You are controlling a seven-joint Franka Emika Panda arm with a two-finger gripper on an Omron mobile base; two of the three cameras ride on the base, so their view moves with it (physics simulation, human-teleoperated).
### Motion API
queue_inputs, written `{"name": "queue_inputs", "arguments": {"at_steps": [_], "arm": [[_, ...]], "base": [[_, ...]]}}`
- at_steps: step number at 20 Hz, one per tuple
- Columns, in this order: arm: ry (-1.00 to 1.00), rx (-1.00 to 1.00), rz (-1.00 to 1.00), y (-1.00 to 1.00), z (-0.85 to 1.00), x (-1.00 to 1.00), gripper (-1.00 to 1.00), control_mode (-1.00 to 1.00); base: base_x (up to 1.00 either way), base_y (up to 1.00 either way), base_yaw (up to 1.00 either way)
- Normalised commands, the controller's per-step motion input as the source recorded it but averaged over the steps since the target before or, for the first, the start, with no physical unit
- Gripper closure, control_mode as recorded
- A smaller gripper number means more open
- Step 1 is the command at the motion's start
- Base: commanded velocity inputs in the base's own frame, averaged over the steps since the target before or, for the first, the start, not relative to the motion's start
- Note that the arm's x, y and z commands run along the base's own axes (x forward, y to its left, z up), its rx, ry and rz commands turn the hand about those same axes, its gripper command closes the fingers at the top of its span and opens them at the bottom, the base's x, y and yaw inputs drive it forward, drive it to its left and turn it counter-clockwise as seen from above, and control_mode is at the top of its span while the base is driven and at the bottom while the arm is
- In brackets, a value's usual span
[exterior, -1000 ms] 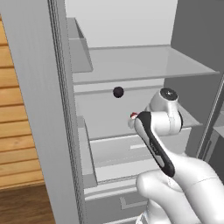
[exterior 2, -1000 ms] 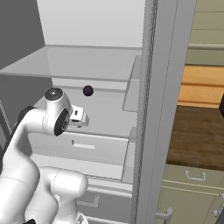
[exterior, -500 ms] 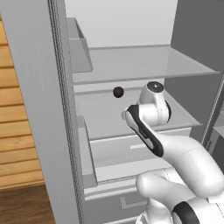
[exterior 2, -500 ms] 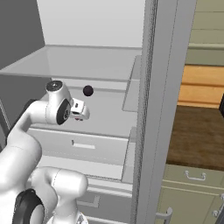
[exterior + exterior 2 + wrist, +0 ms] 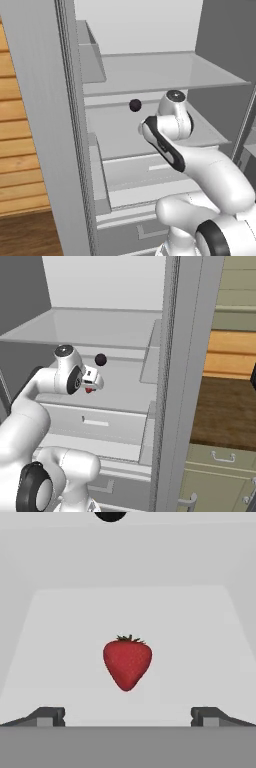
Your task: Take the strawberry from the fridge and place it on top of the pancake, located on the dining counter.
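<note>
Inside the fridge, a pale shelf carries 2 things lying directly on it: the strawberry, resting near the middle with its green cap up; and a dark round fruit farther back, well apart.

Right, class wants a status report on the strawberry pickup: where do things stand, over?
Gripper open, empty, inside the fridge. Strawberry on shelf, centred ahead between the fingertips, not gripped. Dark round fruit further back, clear of the path.
</note>
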Motion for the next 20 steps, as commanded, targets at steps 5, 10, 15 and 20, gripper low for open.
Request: {"name": "queue_inputs", "arguments": {"at_steps": [5, 10, 15, 20], "arm": [[0.00, 0.00, 0.00, -0.01, -0.05, 0.40, -1.00, -1.00], [0.00, 0.00, 0.00, 0.00, -0.16, 0.37, -1.00, -1.00], [0.01, 0.00, 0.00, 0.00, -0.14, 0.20, -1.00, -1.00], [0.06, 0.00, 0.00, 0.00, -0.20, 0.02, -1.00, -1.00]], "base": [[0.00, 0.00, 0.00], [0.00, 0.00, 0.00], [0.00, 0.00, 0.00], [0.00, 0.00, 0.00]]}}
